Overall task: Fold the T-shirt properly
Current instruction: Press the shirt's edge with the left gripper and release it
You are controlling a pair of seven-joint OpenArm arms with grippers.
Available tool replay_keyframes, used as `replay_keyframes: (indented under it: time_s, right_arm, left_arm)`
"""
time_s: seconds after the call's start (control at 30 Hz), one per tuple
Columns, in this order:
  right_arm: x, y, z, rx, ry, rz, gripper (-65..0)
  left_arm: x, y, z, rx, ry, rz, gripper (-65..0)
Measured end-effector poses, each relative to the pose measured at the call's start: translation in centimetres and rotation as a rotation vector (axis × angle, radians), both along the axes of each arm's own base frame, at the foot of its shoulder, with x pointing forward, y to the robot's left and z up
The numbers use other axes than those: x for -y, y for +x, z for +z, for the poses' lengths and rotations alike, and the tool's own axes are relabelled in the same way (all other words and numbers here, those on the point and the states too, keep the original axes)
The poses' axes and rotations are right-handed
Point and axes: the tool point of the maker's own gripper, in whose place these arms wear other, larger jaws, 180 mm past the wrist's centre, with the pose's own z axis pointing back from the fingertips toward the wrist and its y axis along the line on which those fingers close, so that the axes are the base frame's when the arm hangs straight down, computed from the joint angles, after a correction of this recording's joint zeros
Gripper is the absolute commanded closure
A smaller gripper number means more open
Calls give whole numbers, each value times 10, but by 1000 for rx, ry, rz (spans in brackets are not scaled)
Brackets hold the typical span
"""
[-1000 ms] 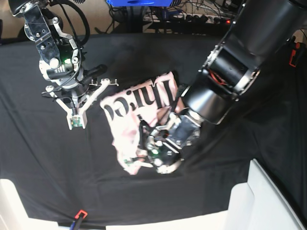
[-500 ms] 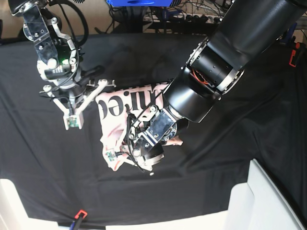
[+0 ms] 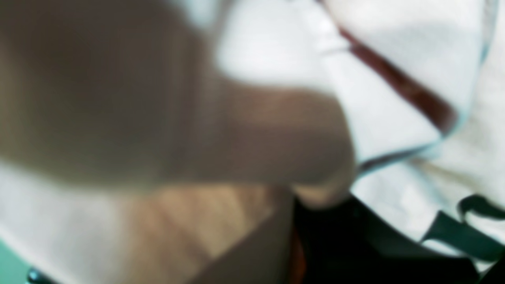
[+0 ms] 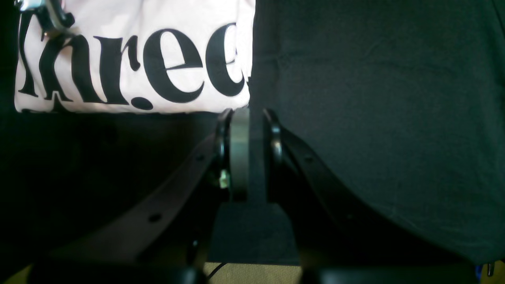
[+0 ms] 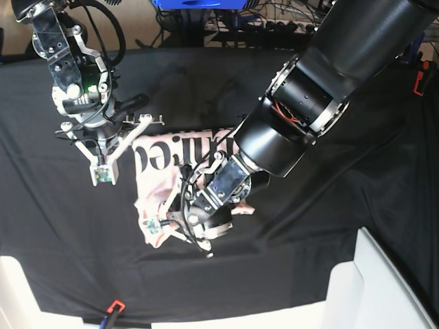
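Note:
The pale pink T-shirt (image 5: 159, 152) lies bunched on the black table cloth (image 5: 55, 226), its black lettering facing up. My left gripper (image 5: 156, 225) is low at the shirt's near-left corner, shut on a fold of its cloth. The left wrist view is a blur of pale shirt fabric (image 3: 394, 59) pressed close to the lens. My right gripper (image 5: 104, 173) hangs shut and holds nothing, just left of the shirt's lettered edge. In the right wrist view its fingertips (image 4: 232, 122) sit over bare cloth just below the corner of the T-shirt (image 4: 130, 23).
A white box (image 5: 374, 288) stands at the near right corner. A small red and blue object (image 5: 113, 308) lies at the table's front edge. Cables and a blue item (image 5: 199, 3) run along the back. My left arm's bulky black body (image 5: 322, 89) reaches over the table's right half.
My left gripper has moved left with the shirt's near edge, dragging the whole shirt leftward and bunching it. The right arm has stayed almost still.

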Motion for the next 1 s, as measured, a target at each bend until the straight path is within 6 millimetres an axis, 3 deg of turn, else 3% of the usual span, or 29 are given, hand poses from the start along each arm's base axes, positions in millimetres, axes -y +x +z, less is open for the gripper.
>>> replay_keyframes:
  time_s: [0.17,0.23,0.27,0.47,0.57,0.6,0.7,0.8,0.93,1.0]
  right_arm:
    - [-3,0,0,0,5,3,-58]
    - [-3,-1,0,-2,7,4,-58]
    - [-3,-1,0,-1,5,3,-58]
    - [-3,-5,-3,-11,6,4,-58]
    - [-3,-6,-5,-19,4,3,-58]
    - [-2,-6,-7,-22,0,1,-58]
    - [1,-11,-16,-53,-10,-4,-58]
    - [0,-11,-16,-52,-8,-3,-58]
    - [0,-11,-16,-51,-7,-3,-58]
    - [-1,-10,-15,-50,-5,-2,-58]
  left_arm:
    - [-4,1,-4,61,59,-64,0]
    - [-5,-2,-7,58,67,-68,-44]
    - [-5,-2,-7,58,68,-68,-86]
    - [-6,5,-1,78,72,-68,-497]
    - [-5,6,1,82,69,-70,-632]
    - [-3,8,4,88,64,-70,-650]
    - [3,19,22,133,46,-74,-650]
    - [6,38,56,188,-55,8,-650]
    - [-34,64,104,263,-99,213,-635]
    - [-55,61,116,294,-79,297,-509]
